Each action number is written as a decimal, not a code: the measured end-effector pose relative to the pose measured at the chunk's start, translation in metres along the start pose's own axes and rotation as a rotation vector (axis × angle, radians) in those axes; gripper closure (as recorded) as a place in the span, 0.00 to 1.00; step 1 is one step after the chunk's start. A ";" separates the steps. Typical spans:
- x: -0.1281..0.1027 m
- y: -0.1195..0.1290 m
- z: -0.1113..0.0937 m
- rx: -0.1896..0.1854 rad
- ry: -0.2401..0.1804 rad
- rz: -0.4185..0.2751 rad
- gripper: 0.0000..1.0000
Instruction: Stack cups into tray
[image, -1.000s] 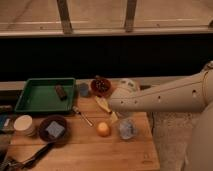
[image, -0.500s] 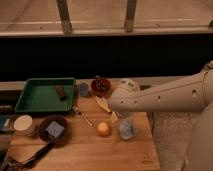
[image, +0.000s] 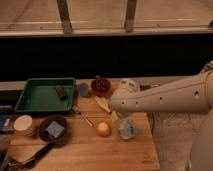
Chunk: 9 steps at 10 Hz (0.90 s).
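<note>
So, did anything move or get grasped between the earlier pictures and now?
Nothing visibly changed. The end effector is open above the table, between the orange and the red bowl, holding nothing. The tray and the blue cup beside it are where they were.

My gripper (image: 108, 110), near side of the dark red bowl (image: 100, 86), showed only spread fingers; its body hid behind the cream-white robot arm (image: 165, 97), cut off at the right. A small dark object (image: 60, 91) in the shallow green plastic tray (image: 42, 110) was too blurred to name.
</note>
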 end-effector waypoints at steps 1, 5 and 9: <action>-0.013 -0.007 -0.011 0.001 -0.031 0.017 0.20; -0.101 -0.005 -0.051 -0.018 -0.130 -0.018 0.20; -0.149 0.026 -0.058 -0.063 -0.181 -0.092 0.20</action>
